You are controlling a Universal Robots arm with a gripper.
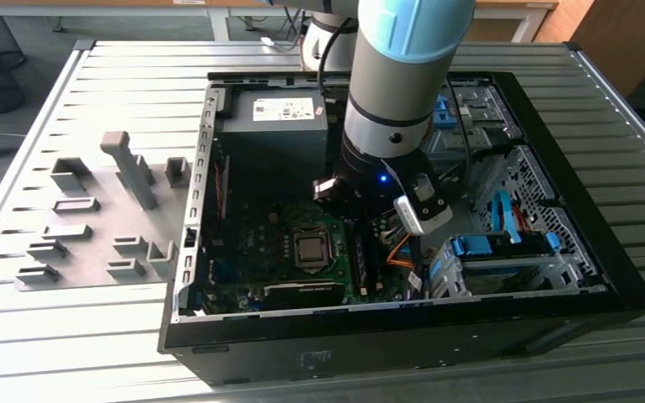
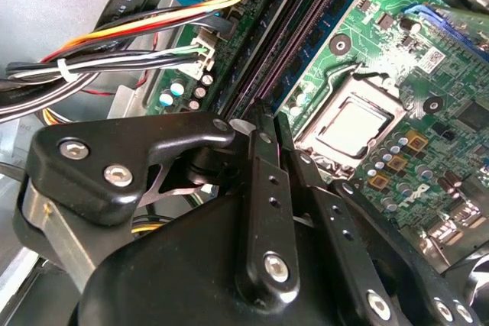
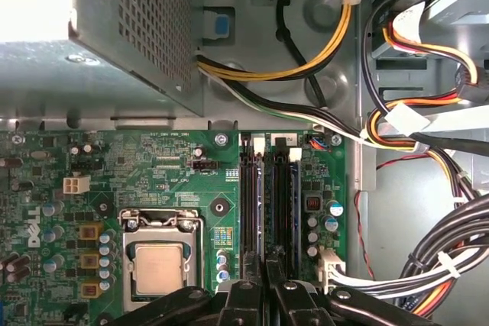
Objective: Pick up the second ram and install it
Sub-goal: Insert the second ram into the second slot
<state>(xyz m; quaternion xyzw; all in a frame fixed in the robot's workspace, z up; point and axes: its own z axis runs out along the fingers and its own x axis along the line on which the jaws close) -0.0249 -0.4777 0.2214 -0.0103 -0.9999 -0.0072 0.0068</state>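
My arm (image 1: pixel 395 109) reaches down into the open computer case (image 1: pixel 591 277), over the green motherboard (image 1: pixel 266 239). In both wrist views my gripper (image 3: pixel 267 261) (image 2: pixel 275 124) sits at the near end of the black memory slots (image 3: pixel 250 188), beside the processor socket (image 3: pixel 158 265). Its two black fingers (image 2: pixel 263 188) are pressed close together. The second ram (image 3: pixel 263 196) (image 2: pixel 309 36), a thin blue-green stick seen edge-on, stands in line with one slot and runs in between the fingertips. I cannot tell how deep it sits in the slot.
Bundled yellow, orange, black and white cables (image 3: pixel 428 135) hang beside the slots. The grey power supply box (image 1: pixel 272 126) fills the case's far corner. Blue drive-bay latches (image 1: pixel 490 248) lie on the exterior view's right. Grey fixture blocks (image 1: pixel 132 172) stand on the slatted table (image 1: pixel 98 336) outside the case.
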